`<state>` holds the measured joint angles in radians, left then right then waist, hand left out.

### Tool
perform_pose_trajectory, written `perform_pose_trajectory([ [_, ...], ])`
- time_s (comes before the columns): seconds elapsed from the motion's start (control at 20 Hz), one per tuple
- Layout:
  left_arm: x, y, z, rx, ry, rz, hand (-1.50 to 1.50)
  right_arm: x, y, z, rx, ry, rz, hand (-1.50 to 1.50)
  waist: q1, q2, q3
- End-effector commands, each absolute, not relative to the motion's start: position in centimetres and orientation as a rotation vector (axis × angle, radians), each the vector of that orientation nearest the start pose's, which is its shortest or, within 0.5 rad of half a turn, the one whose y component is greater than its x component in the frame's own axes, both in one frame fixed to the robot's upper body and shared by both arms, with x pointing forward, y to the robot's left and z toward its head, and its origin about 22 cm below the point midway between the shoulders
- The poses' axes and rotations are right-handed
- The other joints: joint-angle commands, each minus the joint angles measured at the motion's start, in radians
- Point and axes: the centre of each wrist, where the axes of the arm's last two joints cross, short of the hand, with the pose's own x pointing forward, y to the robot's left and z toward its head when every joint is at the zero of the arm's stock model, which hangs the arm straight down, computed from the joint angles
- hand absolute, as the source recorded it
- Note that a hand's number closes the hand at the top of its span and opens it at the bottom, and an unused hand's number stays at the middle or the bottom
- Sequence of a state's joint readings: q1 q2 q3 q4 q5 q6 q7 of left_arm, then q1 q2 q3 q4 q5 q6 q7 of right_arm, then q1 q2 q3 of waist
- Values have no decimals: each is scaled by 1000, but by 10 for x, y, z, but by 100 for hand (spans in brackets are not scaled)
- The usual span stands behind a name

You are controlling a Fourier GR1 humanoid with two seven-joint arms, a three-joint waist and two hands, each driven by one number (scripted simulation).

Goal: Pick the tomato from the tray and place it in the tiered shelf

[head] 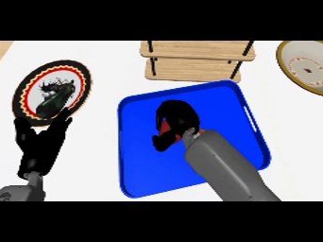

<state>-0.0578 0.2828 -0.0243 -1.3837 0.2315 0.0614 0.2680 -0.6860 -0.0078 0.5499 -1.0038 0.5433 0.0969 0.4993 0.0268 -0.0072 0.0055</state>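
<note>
On the blue tray [220, 101] at the centre, my right hand [176, 118] is curled over the red tomato [165, 127], of which only a small red patch shows under the fingers. The grey right forearm comes in from the lower right across the tray. The wooden tiered shelf [192, 59] with black posts stands just behind the tray at the top centre. My left hand [42, 137] rests open at the lower left, fingers up, touching nothing.
A round plate [53, 87] with a red, black and gold rim and a dark picture lies at the left, just above the left hand. A cream bowl [310, 66] with a gold rim sits at the top right.
</note>
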Motion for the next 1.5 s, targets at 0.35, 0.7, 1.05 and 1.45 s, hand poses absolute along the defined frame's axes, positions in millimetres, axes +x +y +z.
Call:
perform_pose_trajectory([
  [0.35, 238, 293, -31, 98, -1118, 28, 0, 286, 21, 128, -535, -1464, 896, 150, -5, -1, -6],
  [0.7, 235, 299, -36, 107, -1092, 62, 0, 262, 28, 239, -720, -1595, 712, 150, -45, -9, -6],
  [1.05, 245, 296, -25, 102, -1095, 49, 0, 268, 18, 325, -828, -1628, 621, 150, -36, -3, -7],
  [1.45, 252, 299, -18, 103, -1104, 44, 0, 316, -33, 376, -854, -1619, 501, 150, -25, 6, -6],
])
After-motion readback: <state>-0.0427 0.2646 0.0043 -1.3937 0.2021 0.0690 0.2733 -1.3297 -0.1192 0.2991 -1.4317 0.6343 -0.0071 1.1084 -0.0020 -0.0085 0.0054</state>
